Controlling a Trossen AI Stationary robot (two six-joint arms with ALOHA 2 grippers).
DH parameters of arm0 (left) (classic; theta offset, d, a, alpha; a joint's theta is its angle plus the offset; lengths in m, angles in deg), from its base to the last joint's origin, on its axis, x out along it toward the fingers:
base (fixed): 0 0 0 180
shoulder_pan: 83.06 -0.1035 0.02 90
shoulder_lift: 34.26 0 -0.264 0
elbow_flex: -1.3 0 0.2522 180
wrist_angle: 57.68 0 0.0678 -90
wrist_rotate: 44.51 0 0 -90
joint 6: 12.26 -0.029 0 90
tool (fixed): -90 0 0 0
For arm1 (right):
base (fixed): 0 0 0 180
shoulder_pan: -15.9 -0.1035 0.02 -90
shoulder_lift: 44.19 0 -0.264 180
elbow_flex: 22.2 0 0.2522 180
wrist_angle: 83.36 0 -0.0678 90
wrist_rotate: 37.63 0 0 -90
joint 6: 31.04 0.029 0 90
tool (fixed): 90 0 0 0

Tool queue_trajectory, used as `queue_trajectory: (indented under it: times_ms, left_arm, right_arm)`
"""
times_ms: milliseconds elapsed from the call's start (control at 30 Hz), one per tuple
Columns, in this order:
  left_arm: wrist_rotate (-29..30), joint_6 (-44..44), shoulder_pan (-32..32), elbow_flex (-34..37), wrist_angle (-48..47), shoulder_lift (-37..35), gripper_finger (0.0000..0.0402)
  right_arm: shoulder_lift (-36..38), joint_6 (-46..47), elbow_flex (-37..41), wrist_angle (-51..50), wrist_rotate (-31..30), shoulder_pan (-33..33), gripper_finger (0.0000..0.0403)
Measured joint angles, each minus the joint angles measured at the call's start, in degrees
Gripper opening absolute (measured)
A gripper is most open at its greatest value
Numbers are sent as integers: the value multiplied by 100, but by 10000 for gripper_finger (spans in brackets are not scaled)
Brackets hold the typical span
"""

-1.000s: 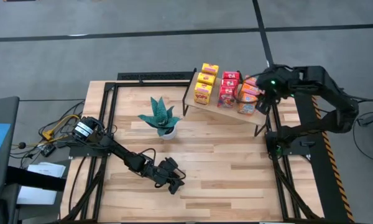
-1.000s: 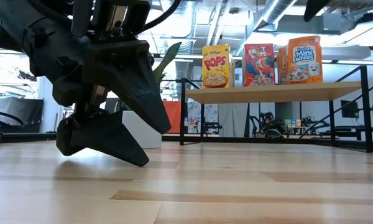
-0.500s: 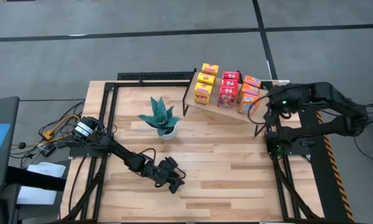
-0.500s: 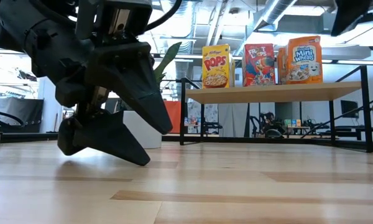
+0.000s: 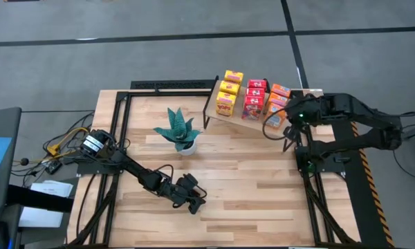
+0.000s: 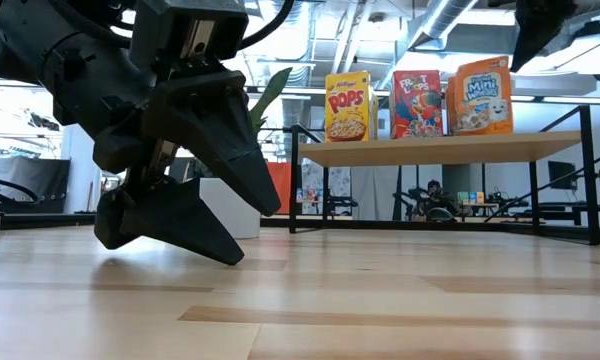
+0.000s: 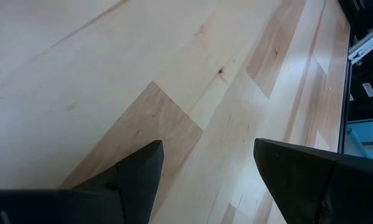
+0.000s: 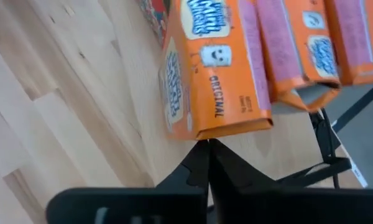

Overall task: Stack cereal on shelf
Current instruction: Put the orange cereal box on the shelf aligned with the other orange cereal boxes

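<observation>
The shelf [image 5: 241, 120] stands at the table's far right and carries three rows of cereal: yellow boxes [image 5: 228, 90], red boxes [image 5: 254, 98] and orange boxes [image 5: 279, 100]. The nearest orange box [image 6: 480, 95] stands tilted on the plank [image 6: 410, 150]. My right gripper [image 5: 289, 122] is shut just right of that box, up at its top [image 8: 208, 144]. My left gripper [image 5: 194, 201] is open and low over the near middle of the table [image 7: 208, 168], with nothing between its fingers. My right gripper's shut fingertips [image 8: 206, 149] meet the nearest orange box at a narrow end edge [image 8: 233, 129]. They come from the table's right, slanting down. The box leans on the shelf, its lower end on the plank.
A teal spiky plant in a white pot [image 5: 180, 131] stands left of the shelf. Black frame rails [image 5: 311, 180] run along the table's left, far and right sides. Bare wood lies between the plant, the shelf and my left gripper.
My right gripper drew away from above the orange boxes toward the table's right edge, then came back left against the nearest orange box. That box, upright before, now stands tilted on the shelf. My left arm has kept still.
</observation>
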Motion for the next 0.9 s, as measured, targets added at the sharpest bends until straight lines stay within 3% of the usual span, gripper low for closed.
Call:
queue_trajectory:
  times_ms: [267, 767, 900]
  left_arm:
    - [23, 9, 0, 0, 0, 0, 249]
    - [20, 101, 0, 0, 4, 0, 249]
    - [-538, -71, -135, 2, -39, -114, 249]
  right_arm:
    - [-295, -424, 0, 65, 0, 287, 47]
    - [-314, -678, -13, 139, 7, 525, 18]
    - [-263, -634, -323, 147, 163, 454, 31]
